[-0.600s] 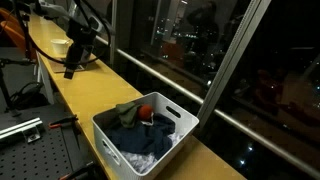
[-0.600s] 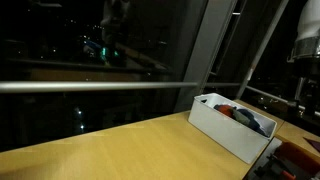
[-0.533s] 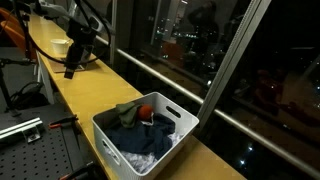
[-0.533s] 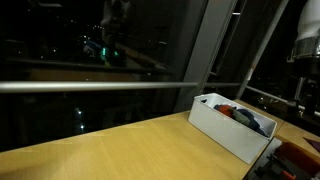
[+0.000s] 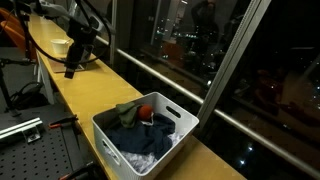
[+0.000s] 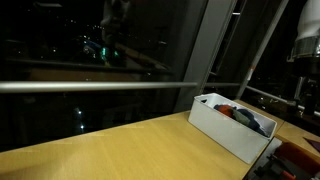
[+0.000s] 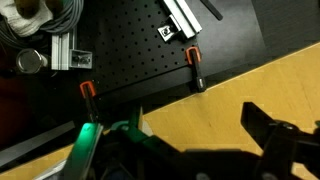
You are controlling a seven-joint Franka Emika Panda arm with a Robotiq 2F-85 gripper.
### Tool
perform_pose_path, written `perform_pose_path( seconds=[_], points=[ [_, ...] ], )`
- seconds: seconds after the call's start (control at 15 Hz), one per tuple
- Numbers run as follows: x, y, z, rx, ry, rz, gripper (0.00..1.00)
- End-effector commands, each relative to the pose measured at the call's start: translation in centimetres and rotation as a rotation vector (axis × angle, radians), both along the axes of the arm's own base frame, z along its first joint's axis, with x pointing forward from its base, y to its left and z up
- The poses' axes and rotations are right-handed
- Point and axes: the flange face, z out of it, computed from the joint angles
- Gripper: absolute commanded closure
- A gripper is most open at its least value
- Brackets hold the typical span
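A: As seen from wrist cam, released: gripper [image 7: 190, 130] w/ fingers [image 7: 275, 140] spread wide, nothing between.

B: Position?

A: Over edge of wooden table [image 7: 285, 80], right at the join w/ black breadboard [image 7: 130, 50]. In an exterior view, gripper [image 5: 72, 68] hanging from arm [image 5: 85, 25] above far end of same table [image 5: 90, 95]. Seemingly clear of surface, though too small to say for sure.

B: Nearest obj?

A: Nearest: orange-tipped clamp [image 7: 195, 62], on breadboard side, lower end at table edge. Just ahead of fingers, not touching. Then second clamp [image 7: 87, 91], further along same edge, above the green-lit finger [image 7: 85, 150].

B: Anything else round there?

A: Cable coil [image 7: 55, 15] in top corner of wrist view. Aluminium rail [image 7: 185, 15] along top, on breadboard.

B: Other stuff on table?

A: White bin [image 5: 115, 148], well apart from gripper, toward near end of table. Visible in both exterior views, so also here [image 6: 220, 125]. Inside: dark blue cloth [image 5: 135, 140] filling most of it, green cloth [image 5: 125, 112] on top toward back, red lump [image 5: 146, 111] just beside green. No telling what the red is. Behind all that, window [image 5: 190, 40], dark outside, w/ metal frame.
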Motion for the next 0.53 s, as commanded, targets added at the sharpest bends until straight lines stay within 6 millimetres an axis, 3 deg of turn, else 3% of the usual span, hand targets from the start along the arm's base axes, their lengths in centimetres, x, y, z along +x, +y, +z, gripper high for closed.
perform_pose_path(
  seconds=[0.0,0.2,0.47],
  points=[
    [0.3,-0.9,0.5,-0.013,-0.014,0.002,0.0],
    [1.0,-2.8,1.2,-0.043,-0.054,0.035,0.0],
    [3.3,-6.6,1.7,-0.099,-0.164,0.075,0.0]
  ],
)
